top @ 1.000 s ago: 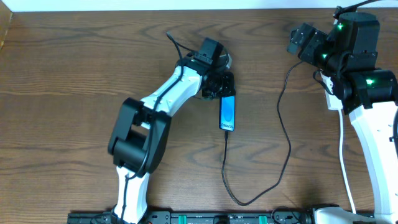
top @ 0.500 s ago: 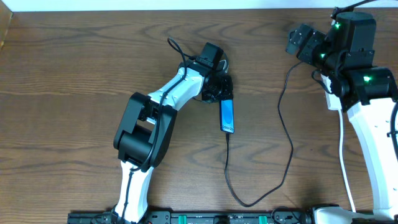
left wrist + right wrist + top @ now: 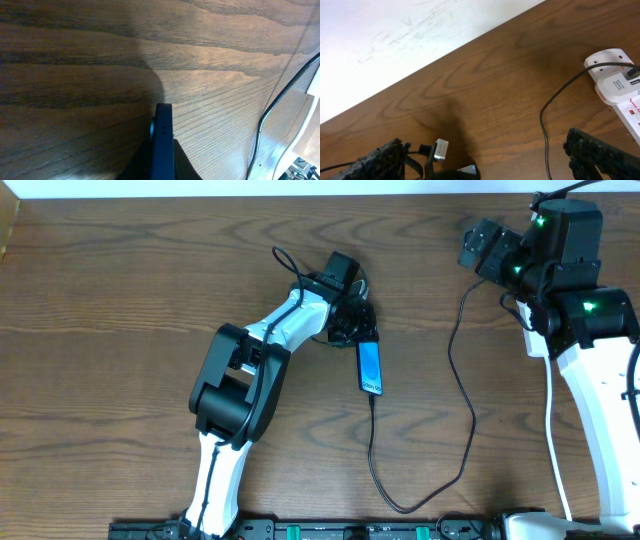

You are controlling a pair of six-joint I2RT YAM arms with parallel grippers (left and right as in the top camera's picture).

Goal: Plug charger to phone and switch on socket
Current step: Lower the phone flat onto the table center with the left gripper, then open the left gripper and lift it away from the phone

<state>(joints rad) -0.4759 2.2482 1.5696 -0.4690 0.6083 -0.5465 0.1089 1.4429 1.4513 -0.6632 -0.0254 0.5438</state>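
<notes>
- Phone (image 3: 370,367): mid-worktop (image 3: 120,300), long axis about 12-to-6. Its 12 o'clock end is pinched in the left jaws, which are closed on it. The left wrist view shows its edge (image 3: 163,140) between them.
- Charger (image 3: 371,440): black cable leaving the phone's 6 o'clock end, looping low, then climbing toward 1 o'clock to the socket. The plug looks seated in the phone.
- Socket (image 3: 620,85): white strip at 3 o'clock from the right jaws, long axis running toward 6 o'clock, not touching them.
- Right jaws: spread wide, empty.
- Nearer arm: right, so the switching likely falls to it.
- Containers: none in view.
</notes>
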